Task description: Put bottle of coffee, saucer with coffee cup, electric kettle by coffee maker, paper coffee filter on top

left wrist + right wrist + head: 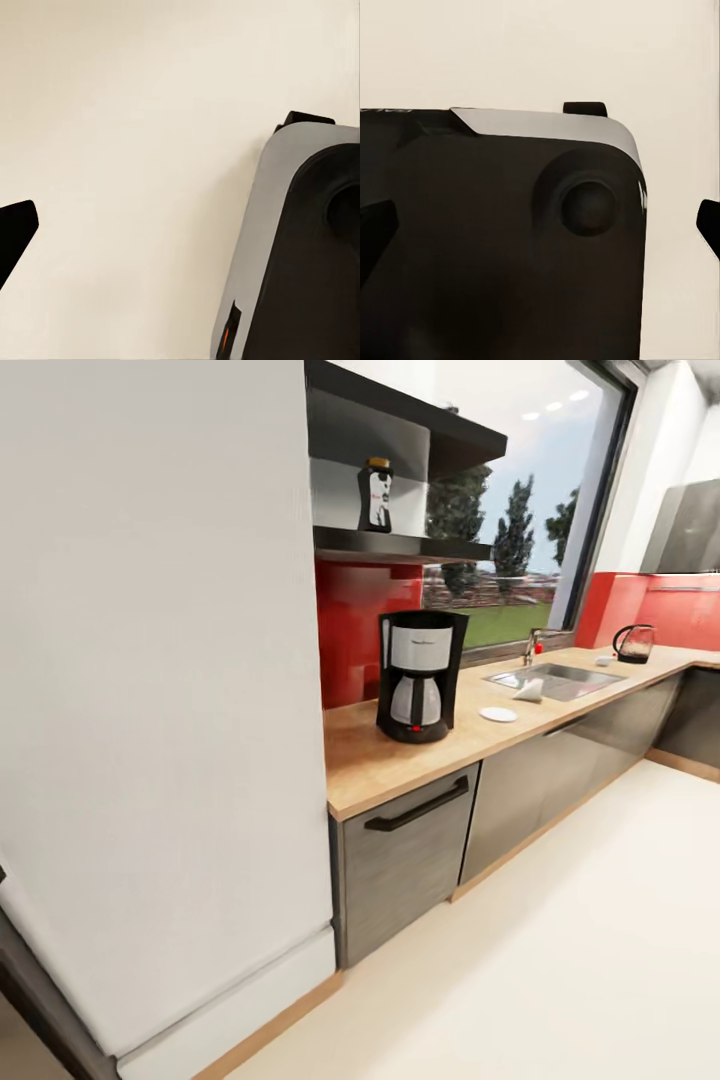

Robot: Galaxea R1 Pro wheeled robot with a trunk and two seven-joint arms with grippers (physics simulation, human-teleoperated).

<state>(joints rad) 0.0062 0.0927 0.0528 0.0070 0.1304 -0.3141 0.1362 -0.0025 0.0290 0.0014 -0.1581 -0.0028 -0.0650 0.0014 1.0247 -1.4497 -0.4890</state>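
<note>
Here the counter runs from the near left away to the far right, light wood over grey cabinet fronts, with a red backsplash behind it. The coffee maker stands upright on the counter at its near-left end, close to a tall white panel; its carafe sits in place and a red switch glows at the base. Just to the right of it, lying flat on the wood, is the saucer. Further right, at the near edge of the inset sink, a small white object rests; it is too blurred to say whether it is the cup or the filter. The electric kettle sits well apart at the far right end of the counter, beyond the sink and tap. The bottle of coffee stands upright on the dark wall shelf above the coffee maker, beside the window.

In the left wrist view, one dark fingertip of the left pincer hangs over pale floor, next to the robot's grey-and-black base. In the right wrist view, the right pincer has its fingertips set wide apart, empty, over the same base. For the left pincer I cannot tell whether it is apart or together.
</note>
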